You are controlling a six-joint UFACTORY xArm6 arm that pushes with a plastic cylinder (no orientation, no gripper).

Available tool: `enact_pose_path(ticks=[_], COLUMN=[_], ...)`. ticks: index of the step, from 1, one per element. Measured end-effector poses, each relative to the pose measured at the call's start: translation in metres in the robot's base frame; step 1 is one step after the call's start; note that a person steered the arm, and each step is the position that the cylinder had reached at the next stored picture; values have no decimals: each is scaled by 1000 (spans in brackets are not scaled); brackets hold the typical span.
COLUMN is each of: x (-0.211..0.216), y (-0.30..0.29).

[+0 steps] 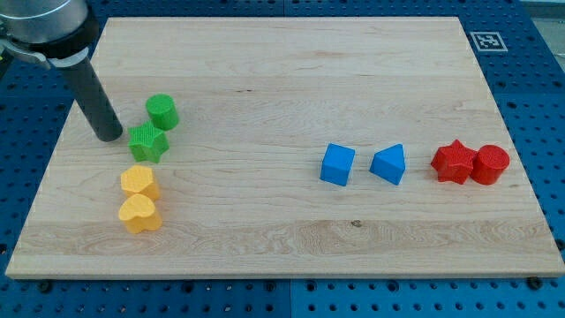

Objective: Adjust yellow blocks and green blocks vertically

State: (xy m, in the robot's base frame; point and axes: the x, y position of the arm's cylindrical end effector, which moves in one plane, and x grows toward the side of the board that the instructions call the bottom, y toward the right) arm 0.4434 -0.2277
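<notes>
My tip (109, 136) rests on the board (291, 79) just left of the green star (147, 142), with no jaws to open or shut. The green cylinder (162, 112) sits above the star; the yellow hexagon (139, 182) and yellow heart (139, 213) lie below, forming a slightly slanted column.

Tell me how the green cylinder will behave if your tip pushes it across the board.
The green cylinder stands upright on a flat end, so it should slide rather than roll. It looks squat, so tipping seems unlikely. Its round side may let it slip off my tip if pushed off-centre. It nearly touches the green star, which might get nudged.
</notes>
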Motion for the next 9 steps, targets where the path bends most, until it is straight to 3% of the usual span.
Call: enact_pose_path(ticks=[3, 5, 7, 9], x=[7, 16, 69, 94], y=[31, -9, -20, 5])
